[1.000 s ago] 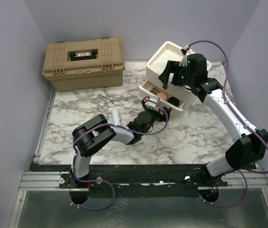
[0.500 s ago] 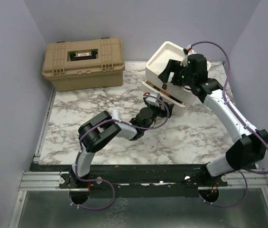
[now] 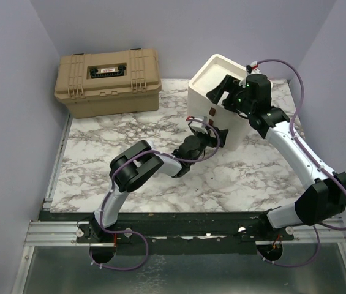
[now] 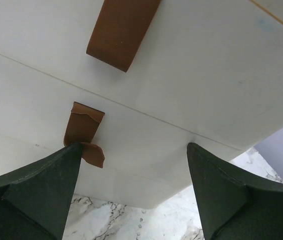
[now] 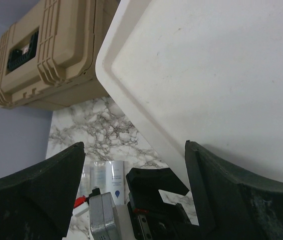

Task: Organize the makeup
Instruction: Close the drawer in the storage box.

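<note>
Drawer [image 4: 131, 145] now shut; left jaws open against drawer unit [image 3: 212, 82]; toolbox [image 3: 107, 82] rear-left.

Plain lavender walls [image 3: 13, 122] close in the white, grey-veined marble desk [image 3: 99, 177] on three sides. A tan toolbox [image 3: 108, 81] sits shut at the far left corner, a cream drawer unit [image 3: 206, 79] toward the far right. An aluminium rail [image 3: 56, 231] runs along the near edge. The light is soft and even.

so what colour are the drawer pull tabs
Brown pull tabs, clearest in the left wrist view.
</note>
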Controlling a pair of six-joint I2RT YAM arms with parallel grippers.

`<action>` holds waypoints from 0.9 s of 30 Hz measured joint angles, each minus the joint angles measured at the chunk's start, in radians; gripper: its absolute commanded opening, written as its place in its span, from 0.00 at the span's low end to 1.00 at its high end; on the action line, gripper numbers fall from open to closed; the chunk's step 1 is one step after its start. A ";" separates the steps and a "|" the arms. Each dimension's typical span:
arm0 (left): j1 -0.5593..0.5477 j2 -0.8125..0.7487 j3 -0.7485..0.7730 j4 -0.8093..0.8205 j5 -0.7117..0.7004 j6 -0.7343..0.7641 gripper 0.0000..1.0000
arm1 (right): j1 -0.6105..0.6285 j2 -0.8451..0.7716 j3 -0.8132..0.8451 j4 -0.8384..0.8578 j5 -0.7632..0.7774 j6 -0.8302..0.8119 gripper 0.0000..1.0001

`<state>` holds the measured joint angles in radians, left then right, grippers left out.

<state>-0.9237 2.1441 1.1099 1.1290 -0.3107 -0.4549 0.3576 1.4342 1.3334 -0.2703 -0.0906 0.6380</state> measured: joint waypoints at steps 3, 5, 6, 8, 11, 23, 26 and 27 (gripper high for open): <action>0.003 0.009 0.012 0.002 0.007 -0.002 0.87 | -0.001 0.000 0.000 0.013 0.018 0.013 0.86; 0.006 0.010 0.012 0.005 0.016 -0.005 0.88 | -0.002 -0.001 0.000 0.016 0.022 0.023 0.86; 0.006 0.010 0.012 0.005 0.016 -0.006 0.88 | -0.002 -0.002 -0.001 0.017 0.022 0.026 0.86; 0.006 0.010 0.011 0.007 0.018 -0.008 0.88 | -0.002 -0.007 -0.002 0.018 0.021 0.037 0.86; 0.011 0.005 -0.006 0.016 0.040 -0.006 0.88 | 0.002 -0.014 -0.005 0.008 0.004 0.052 0.86; 0.026 -0.080 -0.139 0.005 0.174 0.020 0.90 | 0.024 0.037 0.035 -0.166 -0.079 -0.064 0.86; 0.038 -0.101 -0.148 0.006 0.206 0.006 0.90 | 0.024 0.045 0.063 -0.208 -0.074 -0.097 0.86; 0.043 -0.110 -0.152 0.005 0.217 0.003 0.91 | 0.024 0.045 0.066 -0.213 -0.071 -0.106 0.86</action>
<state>-0.8803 2.0338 0.9577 1.1343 -0.0937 -0.4515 0.3817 1.4792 1.3991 -0.4831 -0.1619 0.5320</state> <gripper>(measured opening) 0.903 0.858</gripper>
